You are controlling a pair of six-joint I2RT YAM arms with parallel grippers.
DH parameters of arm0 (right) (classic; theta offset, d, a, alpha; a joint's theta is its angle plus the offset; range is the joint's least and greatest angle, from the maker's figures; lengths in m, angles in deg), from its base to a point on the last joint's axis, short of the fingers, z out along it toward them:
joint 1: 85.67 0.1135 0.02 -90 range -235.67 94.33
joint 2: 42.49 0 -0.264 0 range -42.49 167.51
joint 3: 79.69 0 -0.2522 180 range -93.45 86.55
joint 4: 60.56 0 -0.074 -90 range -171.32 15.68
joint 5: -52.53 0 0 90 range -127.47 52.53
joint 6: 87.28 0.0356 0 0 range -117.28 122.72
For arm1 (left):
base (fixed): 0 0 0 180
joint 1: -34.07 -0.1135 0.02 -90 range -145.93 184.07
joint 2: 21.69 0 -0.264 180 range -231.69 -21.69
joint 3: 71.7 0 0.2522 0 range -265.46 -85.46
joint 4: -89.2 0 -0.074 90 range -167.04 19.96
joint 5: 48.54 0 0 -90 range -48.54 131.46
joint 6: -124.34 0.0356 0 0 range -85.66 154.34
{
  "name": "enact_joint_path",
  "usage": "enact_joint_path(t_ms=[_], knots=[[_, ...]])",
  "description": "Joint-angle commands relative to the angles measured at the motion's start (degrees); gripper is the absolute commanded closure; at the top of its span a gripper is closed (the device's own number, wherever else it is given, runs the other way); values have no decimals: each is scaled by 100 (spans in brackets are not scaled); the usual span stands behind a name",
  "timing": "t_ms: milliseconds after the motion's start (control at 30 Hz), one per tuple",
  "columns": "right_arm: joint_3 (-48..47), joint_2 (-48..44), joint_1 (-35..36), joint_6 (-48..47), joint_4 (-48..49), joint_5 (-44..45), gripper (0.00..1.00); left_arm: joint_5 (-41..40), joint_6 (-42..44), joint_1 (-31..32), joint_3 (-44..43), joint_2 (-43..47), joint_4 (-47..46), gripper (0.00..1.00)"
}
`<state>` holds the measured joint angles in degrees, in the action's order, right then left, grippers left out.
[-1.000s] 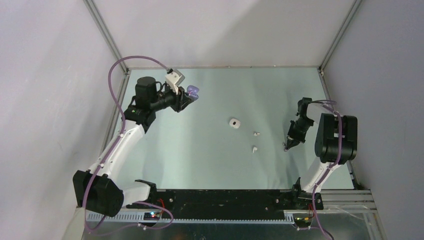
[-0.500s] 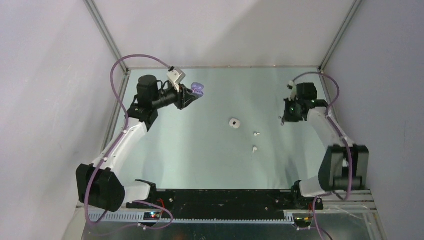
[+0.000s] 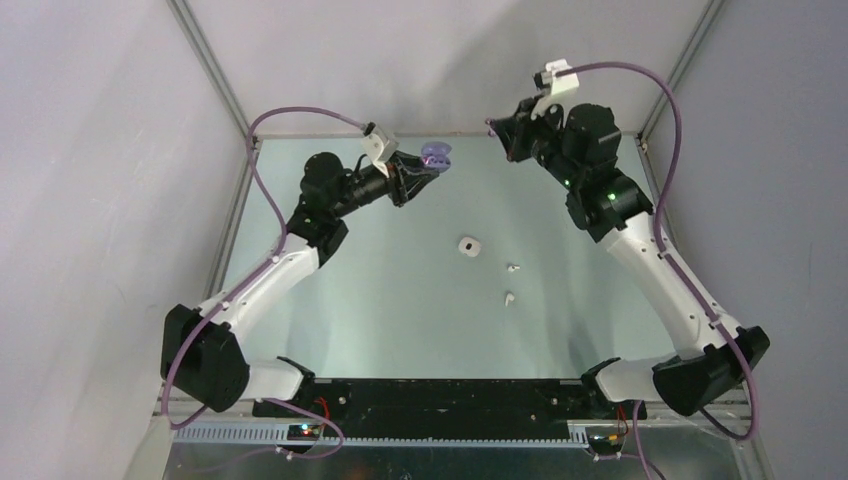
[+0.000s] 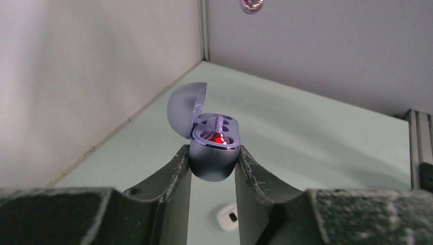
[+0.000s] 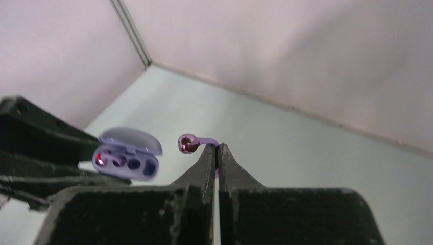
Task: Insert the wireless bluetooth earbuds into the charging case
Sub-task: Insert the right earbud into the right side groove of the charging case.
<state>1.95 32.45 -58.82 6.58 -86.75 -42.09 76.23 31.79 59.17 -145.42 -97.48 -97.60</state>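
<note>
My left gripper (image 3: 428, 163) is shut on an open purple charging case (image 3: 438, 152), held in the air near the back wall. In the left wrist view the case (image 4: 214, 161) sits upright between the fingers, lid tipped back, with a red light and a purple part inside. My right gripper (image 3: 494, 128) is shut on the stem of a purple earbud (image 5: 190, 143), a short way right of the case (image 5: 127, 155). The earbud also shows in the left wrist view (image 4: 251, 5). Two white earbuds (image 3: 513, 268) (image 3: 509, 298) lie on the table.
A small white case (image 3: 468, 245) lies on the green table mid-centre, also seen between my left fingers (image 4: 228, 217). The grey back wall and metal corner posts (image 3: 215, 75) stand close behind both grippers.
My right arm has swung from the table's right side up to the back middle with the purple earbud. My left arm has carried the purple case right and towards it.
</note>
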Motion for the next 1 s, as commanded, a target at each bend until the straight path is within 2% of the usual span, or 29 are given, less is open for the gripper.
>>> enact_joint_path(t_ms=[0, 267, 733, 967], knots=[[-690, 343, 225, 442, 785, 382, 100, -744, -192, 194, -418, 10, -1052, 100], [-788, 537, 816, 511, 1665, 981, 100, -1837, -405, 400, -496, 183, -1392, 100], [-628, 764, 1167, 531, 2003, 930, 100, -1437, -797, 434, -540, 223, -1621, 100], [-633, 885, 1274, 440, 2051, 1009, 100, -1496, -962, 436, -580, 239, -1709, 100]])
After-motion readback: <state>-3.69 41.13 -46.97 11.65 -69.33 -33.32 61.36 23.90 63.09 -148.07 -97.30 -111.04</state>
